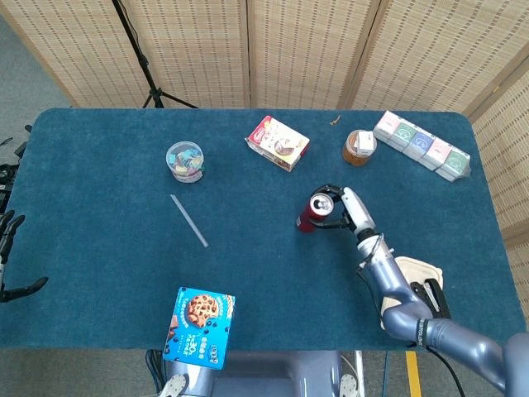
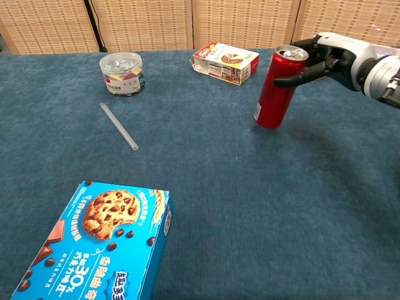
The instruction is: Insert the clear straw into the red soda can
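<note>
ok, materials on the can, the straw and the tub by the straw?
Can: looks like painted metal, glossy red wall with a bare silvery top and pull-tab opening; the right hand grips it near the rim.
Straw: clear plastic, pale and translucent, the cloth shows through.
Tub: clear rigid plastic, probably; coloured contents visible through wall and lid.

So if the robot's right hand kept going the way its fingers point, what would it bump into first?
Nothing new: the right hand already grips the red soda can near its top, and its fingers point leftward past it. Beyond the can, the line looks free for a while, perhaps reaching the red-and-white snack box, though depth is hard to judge.
</note>
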Robot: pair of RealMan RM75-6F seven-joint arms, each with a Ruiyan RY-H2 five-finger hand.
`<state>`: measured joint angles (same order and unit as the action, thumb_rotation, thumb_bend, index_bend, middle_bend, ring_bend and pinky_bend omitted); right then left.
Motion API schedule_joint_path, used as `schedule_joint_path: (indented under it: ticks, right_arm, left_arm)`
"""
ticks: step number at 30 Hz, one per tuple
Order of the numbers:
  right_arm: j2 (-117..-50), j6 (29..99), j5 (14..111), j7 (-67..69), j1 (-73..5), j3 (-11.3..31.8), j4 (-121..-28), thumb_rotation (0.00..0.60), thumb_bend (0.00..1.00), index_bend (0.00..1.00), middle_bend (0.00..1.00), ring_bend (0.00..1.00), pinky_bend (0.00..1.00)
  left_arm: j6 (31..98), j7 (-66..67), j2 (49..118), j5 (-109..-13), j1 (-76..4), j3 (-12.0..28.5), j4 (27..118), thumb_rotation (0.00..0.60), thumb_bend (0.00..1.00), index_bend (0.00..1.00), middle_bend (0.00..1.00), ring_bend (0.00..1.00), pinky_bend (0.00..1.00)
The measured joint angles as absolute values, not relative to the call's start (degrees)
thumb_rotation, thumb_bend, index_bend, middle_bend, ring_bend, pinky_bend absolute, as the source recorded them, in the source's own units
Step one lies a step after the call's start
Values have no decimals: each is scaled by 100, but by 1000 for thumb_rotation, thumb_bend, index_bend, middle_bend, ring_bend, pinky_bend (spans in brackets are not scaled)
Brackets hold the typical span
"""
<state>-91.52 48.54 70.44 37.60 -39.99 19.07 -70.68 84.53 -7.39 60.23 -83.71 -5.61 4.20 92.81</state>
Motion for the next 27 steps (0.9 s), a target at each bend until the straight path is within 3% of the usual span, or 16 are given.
schedule_joint_path:
  ticks: [13, 27]
  right_arm:
    - [-9623, 4811, 7179, 2536, -4595, 1870, -7763, 600, 351, 474, 367, 298, 410]
    - [-10322, 4793, 6686, 1293, -5141, 2021, -7734, 600, 367, 476, 367, 298, 410]
  left_arm:
    - [8436, -854, 5984, -8377, -557, 411, 9267, 600, 0, 0, 0, 0, 0]
    - [8390, -1262, 5874, -8435, -562, 389, 9177, 600, 0, 0, 0, 0, 0]
